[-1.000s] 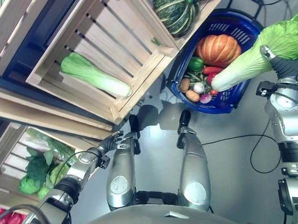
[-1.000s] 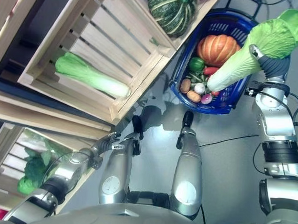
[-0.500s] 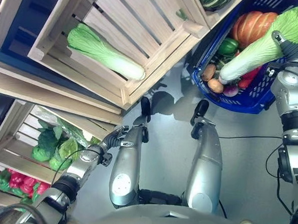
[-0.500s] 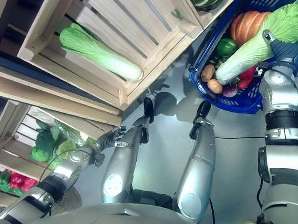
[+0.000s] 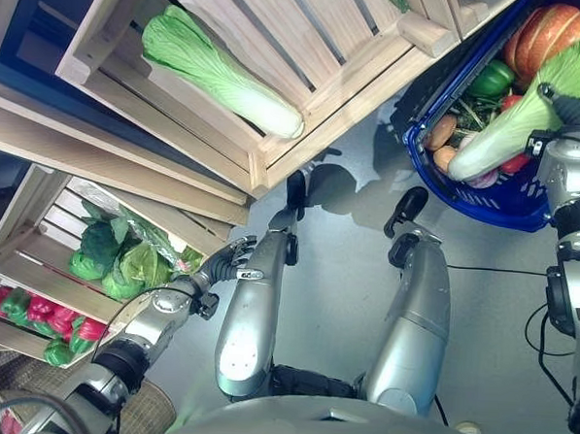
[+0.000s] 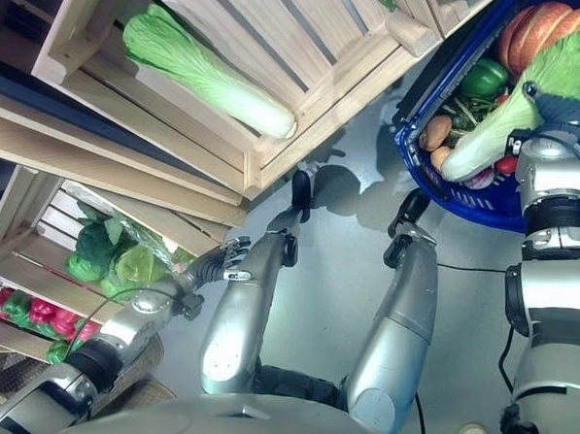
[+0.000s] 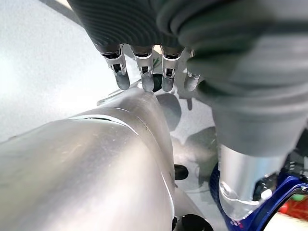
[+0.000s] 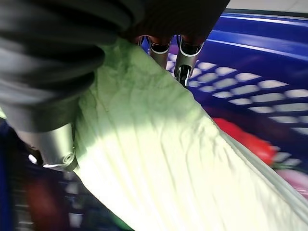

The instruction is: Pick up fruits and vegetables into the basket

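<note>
Left hand (image 5: 227, 265) hangs idle low by the crates, fingers relaxed. Right hand (image 6: 556, 107) is clamped on the napa cabbage (image 5: 514, 122), long axis slanting stem-down over the blue basket (image 5: 505, 204), just above its produce.

Place: a greengrocer's stall or shop mock-up
Display: slatted wooden crates (image 5: 280, 41) tilted on shelving
Stock: napa cabbage (image 5: 220, 72), leafy greens (image 5: 122, 262), red and green peppers (image 5: 37, 316)
Shopping gear: blue plastic basket (image 5: 510, 199) on grey floor (image 5: 344, 298), holding a pumpkin (image 5: 543, 26)
</note>
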Controlling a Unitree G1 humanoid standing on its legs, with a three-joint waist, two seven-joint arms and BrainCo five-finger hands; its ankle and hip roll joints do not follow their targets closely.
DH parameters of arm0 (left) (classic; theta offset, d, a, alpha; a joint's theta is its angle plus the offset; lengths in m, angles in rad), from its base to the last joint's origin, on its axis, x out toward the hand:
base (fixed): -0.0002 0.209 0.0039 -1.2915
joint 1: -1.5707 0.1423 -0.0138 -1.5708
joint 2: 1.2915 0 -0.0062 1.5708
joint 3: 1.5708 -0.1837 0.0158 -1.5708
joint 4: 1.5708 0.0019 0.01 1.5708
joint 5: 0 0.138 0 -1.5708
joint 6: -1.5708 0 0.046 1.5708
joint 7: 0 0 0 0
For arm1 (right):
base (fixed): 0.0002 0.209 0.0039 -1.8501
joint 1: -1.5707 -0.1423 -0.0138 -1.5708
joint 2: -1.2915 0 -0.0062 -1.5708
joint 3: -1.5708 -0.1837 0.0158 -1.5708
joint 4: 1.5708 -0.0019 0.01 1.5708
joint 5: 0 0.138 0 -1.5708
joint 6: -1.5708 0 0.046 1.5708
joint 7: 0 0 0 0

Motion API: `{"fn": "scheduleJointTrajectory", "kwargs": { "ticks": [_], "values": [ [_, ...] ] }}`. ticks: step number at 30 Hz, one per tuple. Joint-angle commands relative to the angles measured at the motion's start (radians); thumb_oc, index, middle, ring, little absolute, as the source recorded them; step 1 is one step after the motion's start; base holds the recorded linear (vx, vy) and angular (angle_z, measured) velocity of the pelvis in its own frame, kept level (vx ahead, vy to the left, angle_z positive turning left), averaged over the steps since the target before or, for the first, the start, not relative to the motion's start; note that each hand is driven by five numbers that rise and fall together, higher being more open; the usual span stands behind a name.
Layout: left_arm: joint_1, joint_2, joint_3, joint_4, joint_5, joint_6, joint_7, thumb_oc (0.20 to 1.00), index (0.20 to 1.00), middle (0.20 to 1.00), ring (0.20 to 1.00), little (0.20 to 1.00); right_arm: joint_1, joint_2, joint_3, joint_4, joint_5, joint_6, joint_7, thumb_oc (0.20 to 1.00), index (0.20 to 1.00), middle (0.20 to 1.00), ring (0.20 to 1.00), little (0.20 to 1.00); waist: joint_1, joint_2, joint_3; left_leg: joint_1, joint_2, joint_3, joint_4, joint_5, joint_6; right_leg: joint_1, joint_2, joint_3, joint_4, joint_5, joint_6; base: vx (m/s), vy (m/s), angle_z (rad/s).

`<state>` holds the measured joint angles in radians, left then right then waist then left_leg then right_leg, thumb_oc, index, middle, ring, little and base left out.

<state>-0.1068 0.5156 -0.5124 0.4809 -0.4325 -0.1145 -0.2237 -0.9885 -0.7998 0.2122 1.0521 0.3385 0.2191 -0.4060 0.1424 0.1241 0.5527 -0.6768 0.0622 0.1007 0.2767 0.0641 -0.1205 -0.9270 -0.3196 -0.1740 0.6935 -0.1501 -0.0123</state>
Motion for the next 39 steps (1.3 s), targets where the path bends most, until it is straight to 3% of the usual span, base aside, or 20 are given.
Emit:
{"fn": "scheduleJointTrajectory", "kwargs": {
  "ticks": [1,2,3,4,6,8,9,10,12,13,15,19,24,28,29,35,39],
  "values": [
    [0.156,-0.034,-0.13,-0.04,0.0,-0.009,-0.023,1.0,1.0,1.0,1.0,1.0,-0.009,-0.109,0.05,0.072,0.042,0.055,0.016,0.2,0.2,0.2,0.2,0.2,-0.027,0.181,-0.033,-0.078,0.058,-0.017,0.025,-0.044,0.025,-0.002,0.025,0.001,0.087,-0.126,0.045,-0.03,-0.047,0.05],
    [0.153,-0.033,-0.135,-0.042,0.004,-0.019,-0.018,1.0,1.0,1.0,1.0,1.0,-0.008,-0.103,0.046,0.111,0.061,0.078,0.01,0.373,0.373,0.373,0.373,0.373,-0.024,0.184,-0.033,-0.078,0.057,-0.018,0.027,-0.044,0.026,-0.004,0.025,0.001,0.087,-0.125,0.044,-0.02,-0.034,0.04],
    [0.151,-0.035,-0.137,-0.045,0.007,-0.023,-0.013,1.0,1.0,1.0,1.0,1.0,-0.005,-0.099,0.04,0.127,0.081,0.082,-0.004,0.802,0.802,0.802,0.802,0.802,-0.024,0.185,-0.033,-0.078,0.056,-0.019,0.03,-0.045,0.027,-0.003,0.025,0.002,0.087,-0.125,0.043,-0.02,-0.03,0.04],
    [0.151,-0.034,-0.136,-0.053,0.01,-0.023,-0.009,1.0,1.0,1.0,1.0,1.0,0.003,-0.095,0.035,0.14,0.097,0.089,-0.007,1.0,1.0,1.0,1.0,1.0,-0.021,0.186,-0.033,-0.077,0.054,-0.022,0.031,-0.047,0.029,0.001,0.026,0.001,0.086,-0.125,0.043,-0.02,-0.036,0.05],
    [0.147,-0.029,-0.136,-0.074,0.017,-0.029,0.008,1.0,1.0,1.0,1.0,1.0,0.015,-0.088,0.018,0.154,0.109,0.09,-0.024,1.0,1.0,1.0,1.0,1.0,-0.019,0.187,-0.033,-0.074,0.053,-0.025,0.034,-0.05,0.03,0.006,0.025,0.0,0.083,-0.124,0.042,-0.02,-0.023,0.04],
    [0.136,-0.015,-0.135,-0.122,0.079,-0.088,0.105,1.0,1.0,1.0,1.0,1.0,0.033,-0.074,0.005,0.153,0.105,0.032,-0.088,1.0,1.0,1.0,1.0,1.0,-0.021,0.189,-0.033,-0.057,0.048,-0.027,0.035,-0.053,0.032,0.022,0.025,0.001,0.071,-0.116,0.047,0.0,0.0,0.0],
    [0.137,-0.014,-0.135,-0.123,0.08,-0.088,0.107,1.0,1.0,1.0,1.0,1.0,0.036,-0.073,0.003,0.152,0.105,0.032,-0.09,1.0,1.0,1.0,1.0,1.0,-0.021,0.189,-0.033,-0.056,0.048,-0.027,0.034,-0.053,0.032,0.024,0.025,0.001,0.069,-0.116,0.047,-0.02,0.019,0.03],
    [0.122,0.006,-0.125,-0.166,0.147,-0.133,0.171,1.0,1.0,1.0,1.0,1.0,0.045,-0.066,-0.002,0.133,0.106,-0.016,-0.127,1.0,1.0,1.0,1.0,1.0,-0.024,0.185,-0.033,-0.039,0.047,-0.025,0.025,-0.052,0.031,0.043,0.028,0.0,0.049,-0.108,0.051,-0.02,0.024,0.05],
    [0.12,0.021,-0.119,-0.197,0.191,-0.154,0.208,1.0,1.0,1.0,1.0,1.0,0.067,-0.062,-0.014,0.11,0.09,-0.035,-0.146,1.0,1.0,1.0,1.0,1.0,-0.026,0.181,-0.033,-0.023,0.048,-0.024,0.017,-0.051,0.031,0.06,0.031,-0.004,0.037,-0.105,0.052,-0.02,0.041,0.06],
    [0.11,0.039,-0.098,-0.255,0.252,-0.191,0.288,1.0,1.0,1.0,1.0,1.0,0.11,-0.053,-0.03,0.045,0.095,-0.076,-0.197,1.0,1.0,1.0,1.0,1.0,-0.039,0.172,-0.033,0.005,0.046,-0.022,0.008,-0.053,0.03,0.087,0.037,-0.003,0.018,-0.099,0.056,-0.01,0.068,0.06],
    [0.099,0.063,-0.068,-0.314,0.298,-0.231,0.351,1.0,1.0,1.0,1.0,1.0,0.181,-0.036,-0.058,-0.036,0.07,-0.117,-0.23,1.0,1.0,1.0,1.0,1.0,-0.052,0.158,-0.033,0.044,0.047,-0.02,-0.003,-0.057,0.03,0.126,0.043,-0.004,-0.003,-0.095,0.06,0.01,0.083,0.04],
    [0.083,0.084,-0.008,-0.392,0.3,-0.285,0.39,1.0,1.0,1.0,1.0,1.0,0.284,-0.021,-0.086,-0.183,0.041,-0.159,-0.277,1.0,1.0,1.0,1.0,1.0,-0.074,0.142,-0.033,0.099,0.046,-0.014,-0.02,-0.06,0.03,0.178,0.049,-0.002,-0.03,-0.086,0.067,0.01,0.084,-0.05],
    [0.038,0.097,0.142,-0.527,0.257,-0.37,0.384,1.0,1.0,1.0,1.0,1.0,0.549,0.054,-0.168,-0.5,-0.086,-0.26,-0.298,1.0,1.0,1.0,1.0,1.0,-0.127,0.1,-0.033,0.177,0.055,0.004,-0.042,-0.051,0.04,0.264,0.059,-0.005,-0.098,-0.037,0.071,-0.02,0.09,-0.06],
    [0.012,0.118,0.221,-0.606,0.461,-0.417,0.508,1.0,1.0,1.0,1.0,1.0,0.7,0.117,-0.199,-0.672,-0.18,-0.318,-0.295,1.0,1.0,1.0,1.0,1.0,-0.161,0.068,-0.033,0.248,0.063,0.012,-0.058,-0.061,0.04,0.341,0.066,0.0,-0.139,-0.027,0.084,0.03,0.046,-0.11],
    [-0.003,0.129,0.269,-0.638,0.581,-0.432,0.574,1.0,1.0,1.0,1.0,1.0,0.751,0.134,-0.207,-0.732,-0.215,-0.346,-0.28,1.0,1.0,1.0,1.0,1.0,-0.176,0.057,-0.033,0.28,0.065,0.016,-0.066,-0.064,0.038,0.377,0.069,0.001,-0.159,-0.024,0.088,0.04,0.043,-0.13],
    [-0.024,0.171,0.366,-0.696,0.831,-0.398,0.746,1.0,1.0,1.0,1.0,1.0,0.871,0.182,-0.219,-0.852,-0.306,-0.403,-0.23,1.0,1.0,1.0,1.0,1.0,-0.215,0.043,-0.033,0.367,0.064,0.018,-0.089,-0.065,0.031,0.475,0.071,0.007,-0.205,-0.023,0.096,0.05,0.07,-0.09],
    [-0.059,0.248,0.422,-0.707,0.99,-0.297,0.853,1.0,1.0,1.0,1.0,1.0,0.933,0.17,-0.215,-0.962,-0.337,-0.432,-0.192,1.0,1.0,1.0,1.0,1.0,-0.25,0.041,-0.035,0.423,0.059,0.027,-0.107,-0.064,0.025,0.533,0.065,0.02,-0.243,-0.014,0.11,0.05,0.115,-0.11]
  ]
}}
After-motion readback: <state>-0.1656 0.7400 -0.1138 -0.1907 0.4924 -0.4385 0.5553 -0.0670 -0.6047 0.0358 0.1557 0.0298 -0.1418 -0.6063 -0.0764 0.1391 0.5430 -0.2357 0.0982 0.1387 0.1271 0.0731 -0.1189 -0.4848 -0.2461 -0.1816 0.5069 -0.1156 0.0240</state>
